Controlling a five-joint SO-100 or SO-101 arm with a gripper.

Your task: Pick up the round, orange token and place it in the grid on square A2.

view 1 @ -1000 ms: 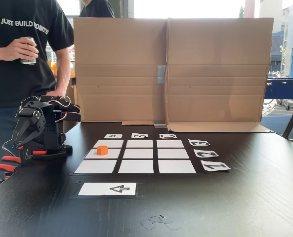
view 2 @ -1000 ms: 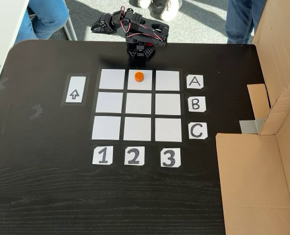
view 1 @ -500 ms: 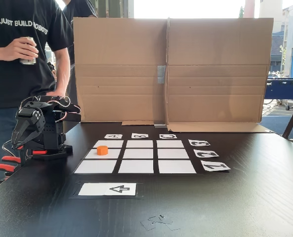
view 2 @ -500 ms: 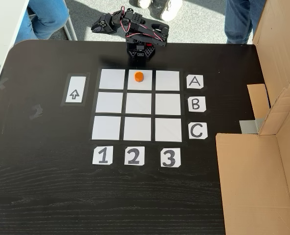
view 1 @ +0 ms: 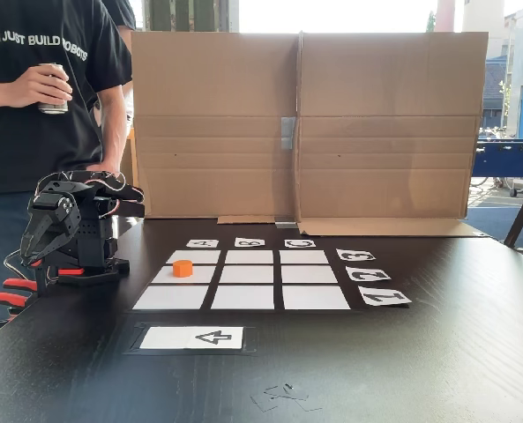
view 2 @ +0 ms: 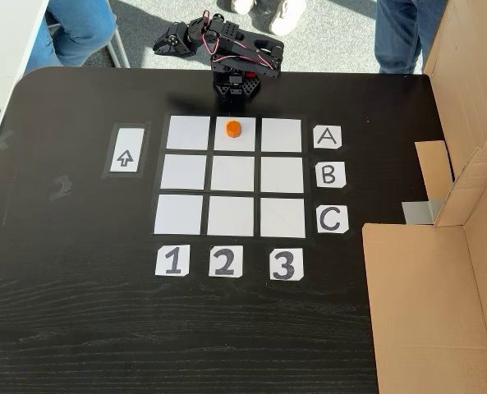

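The round, orange token (view 2: 233, 128) — stubby, faceted plastic — sits on square A2 (view 2: 235, 142), the paper cell in row A, col 2 of the grid (view 2: 233, 217), on the matte black woodgrain table (view 2: 79, 312). Black arm (view 2: 227, 45) folded over its base at the table edge; claw (view 2: 166, 43) well apart from the token — can't tell if spread or pressed together. Vs earlier frames: token and arm unchanged; cardboard screen (view 1: 305, 123) same.

1 fixed cam low at table edge, 1 overhead; both share the grid (view 1: 242, 274) (view 2: 231, 175).
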